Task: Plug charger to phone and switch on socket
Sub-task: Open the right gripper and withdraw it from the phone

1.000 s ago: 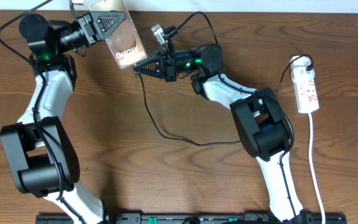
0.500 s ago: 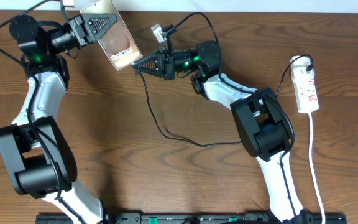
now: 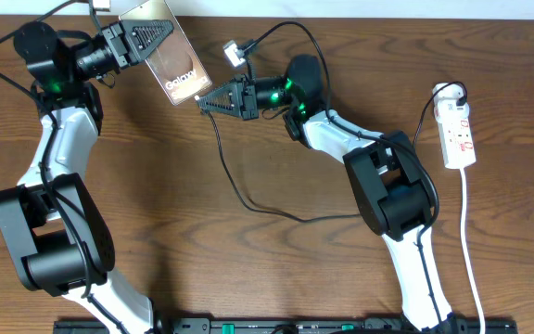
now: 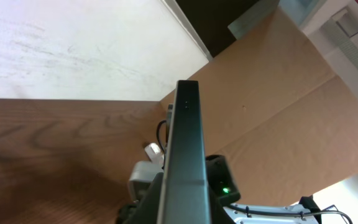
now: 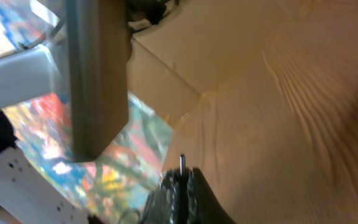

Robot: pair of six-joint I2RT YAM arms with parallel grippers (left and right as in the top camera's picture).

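**Phone up in the air, plug tip moving away from it**

I'm watching the overhead feed. The left fingers (image 3: 146, 35) are clamping shut on the phone (image 3: 179, 72) and holding it up off the desk (image 3: 156, 204) at the far left. The bronze back with the "Galaxy" lettering is facing the camera, and the slab is tilting down toward the middle. On the left wrist cam I'm just getting the phone (image 4: 188, 155) edge-on, running straight up the frame.

The right fingers (image 3: 225, 97) are pinching fully shut on the charger (image 3: 225, 172) right near its free end. They're pointing left, with their tips sitting just beside the phone's lower corner. On the right wrist cam the plug tip (image 5: 181, 163) is poking out from between the fingers (image 5: 194, 196), and it's aiming past the phone's (image 5: 95, 74) bottom end. I'm seeing a gap there, so nothing is touching. The rest of the cable is hanging down from the fingers, looping across the desk and curving back toward the right arm.

The socket (image 3: 459, 139) is lying on the desk over at the right edge, well apart from both arms. Its white cord (image 3: 472, 250) is trailing toward the near edge. I can't tell from here which way its red switches are sitting.
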